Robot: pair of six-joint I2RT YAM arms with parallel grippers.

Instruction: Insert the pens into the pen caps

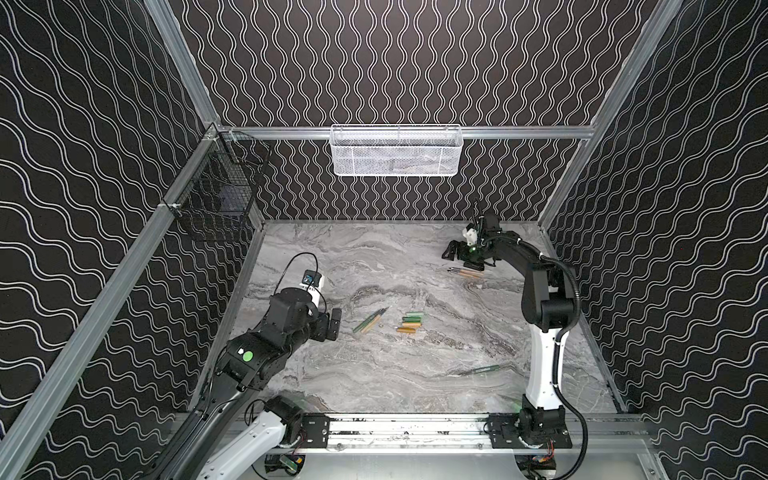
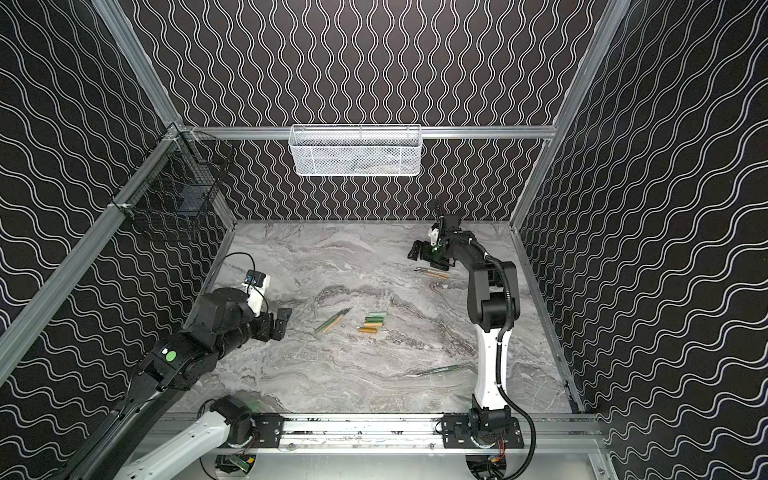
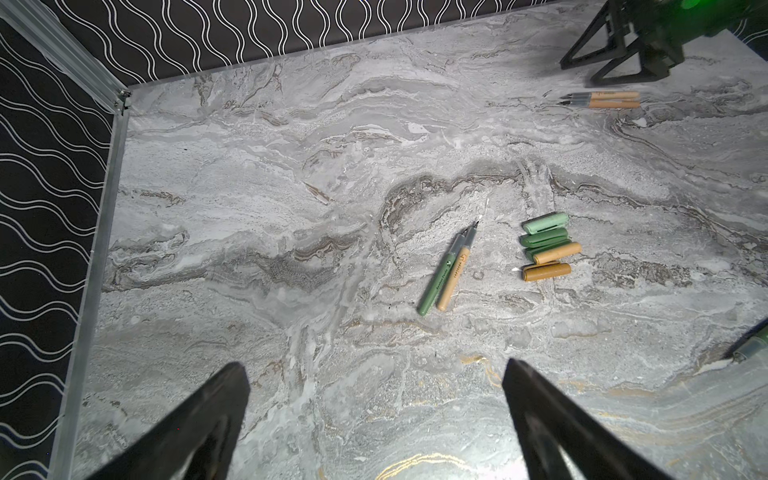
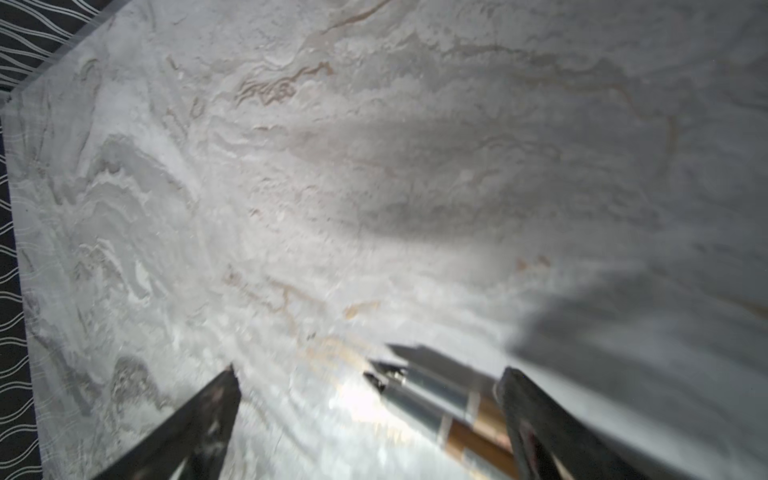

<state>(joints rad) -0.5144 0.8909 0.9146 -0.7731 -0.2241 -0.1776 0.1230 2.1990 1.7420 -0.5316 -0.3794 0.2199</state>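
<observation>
Slim tapered pens [image 3: 451, 274]; stubby pen caps [image 3: 542, 237]; veined, seemingly marble table [image 3: 291, 166]

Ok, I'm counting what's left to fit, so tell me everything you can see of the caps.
The caps are short stubby tubes, plastic by the look, lying flat side by side in a tight row near the middle of the marble table. At least five show: three green, pale to dark, and two orange-tan. Neighbours touch; one tan cap partly covers the darkest green. No pen sits in any. A pen pair lies beside them, apart.
</observation>
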